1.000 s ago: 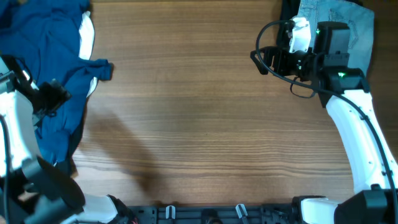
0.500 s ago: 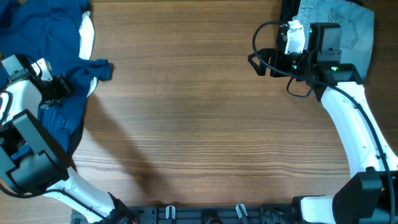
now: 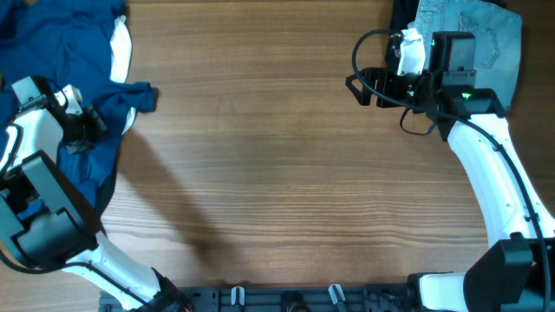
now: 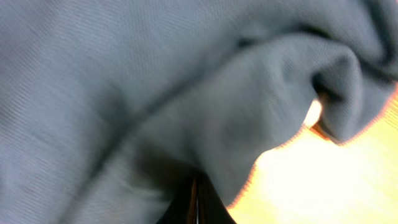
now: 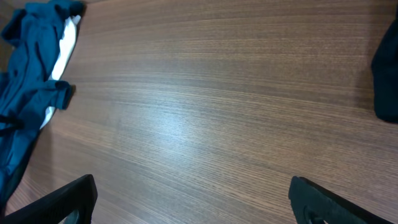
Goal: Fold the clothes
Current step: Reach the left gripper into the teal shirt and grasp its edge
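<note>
Overhead view: the blue garment [image 3: 61,43] lies bunched along the left edge of the desk [image 3: 260,173], long axis running far to near. The left tool [image 3: 87,130] sits on it; whether it is clamped cannot be told. The right tool [image 3: 360,87], fingers apart, hangs well away.

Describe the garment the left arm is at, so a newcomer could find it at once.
On the wooden table, look to the far-left edge. A crumpled dark blue garment lies there, the left gripper down in its folds. A white piece shows along its inner edge, while the pale grey garment lies top right.
</note>
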